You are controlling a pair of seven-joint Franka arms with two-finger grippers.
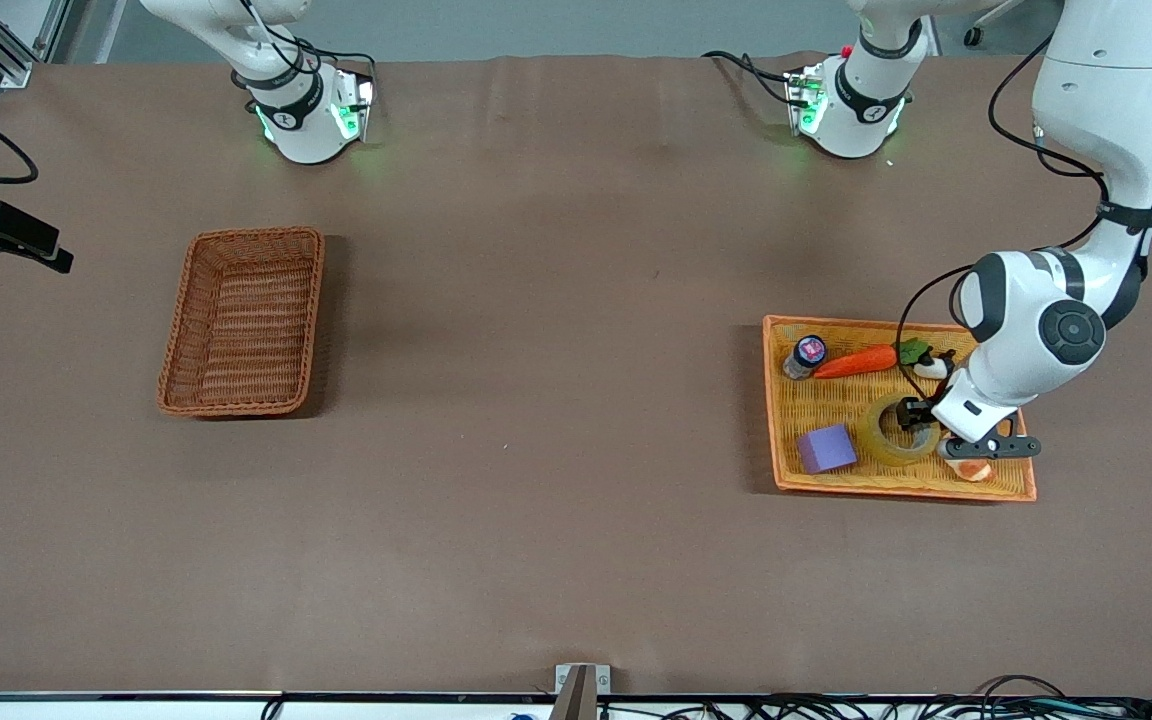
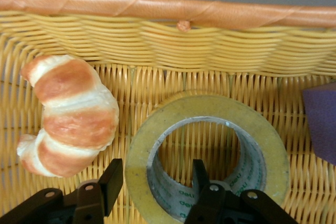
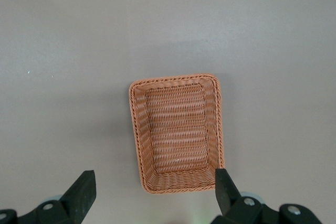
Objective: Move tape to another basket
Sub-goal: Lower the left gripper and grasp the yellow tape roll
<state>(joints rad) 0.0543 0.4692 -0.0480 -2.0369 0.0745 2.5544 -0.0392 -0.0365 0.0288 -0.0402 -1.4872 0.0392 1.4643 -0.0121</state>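
Observation:
The tape (image 1: 888, 442) lies flat in the orange-yellow tray (image 1: 896, 490), toward the left arm's end of the table. My left gripper (image 1: 913, 414) is down at it and open. In the left wrist view my left gripper (image 2: 156, 171) straddles the tape's (image 2: 262, 145) wall, one finger outside and one inside the hole, with a small gap at each. The reddish-brown basket (image 1: 246, 236) stands empty toward the right arm's end. My right gripper (image 3: 153, 178) is open and empty, high over the basket (image 3: 176, 80); its fingers show at the left edge of the front view.
In the tray, a croissant (image 1: 971, 468) (image 2: 68, 114) lies beside the tape, a purple block (image 1: 826, 448) on its other flank, and a carrot (image 1: 856, 361) and a small bottle (image 1: 806, 355) farther from the front camera. The tray's rim (image 2: 157, 6) rises just past the tape.

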